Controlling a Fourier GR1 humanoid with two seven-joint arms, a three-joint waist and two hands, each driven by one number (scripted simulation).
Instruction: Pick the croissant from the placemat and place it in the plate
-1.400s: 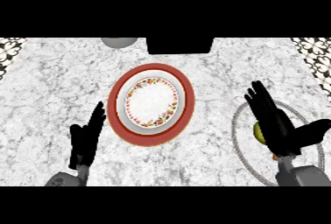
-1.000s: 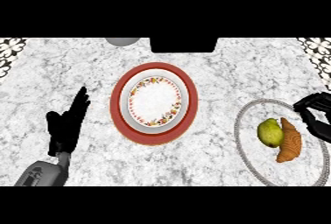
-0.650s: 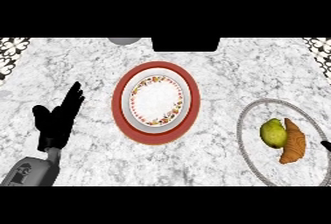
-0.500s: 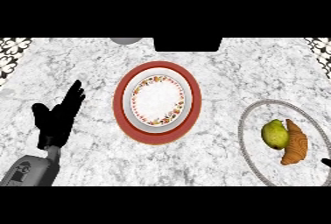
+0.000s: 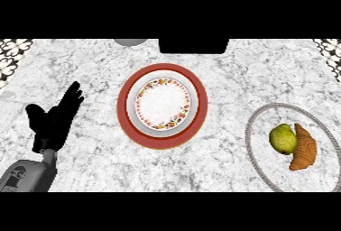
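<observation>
A brown croissant (image 5: 304, 149) lies on a round grey-rimmed placemat (image 5: 260, 155) at the right, touching a green pear-like fruit (image 5: 282, 139) on its left. In the middle of the counter a white plate with a flowered rim (image 5: 163, 104) sits on a red charger (image 5: 128, 118); nothing is on the plate. My left hand (image 5: 54, 121) rests open at the left, fingers straight and pointing up, well apart from the plate. My right hand does not show in the view.
The counter is grey-white marble. A dark block (image 5: 193, 45) and a grey round object (image 5: 130, 42) stand at the far edge. Patterned black-and-white corners (image 5: 13, 56) show at the upper left and right.
My right hand, which hovered over the placemat, has pulled back out of view, uncovering the fruit and croissant. My left hand shifted left and slightly up, still open.
</observation>
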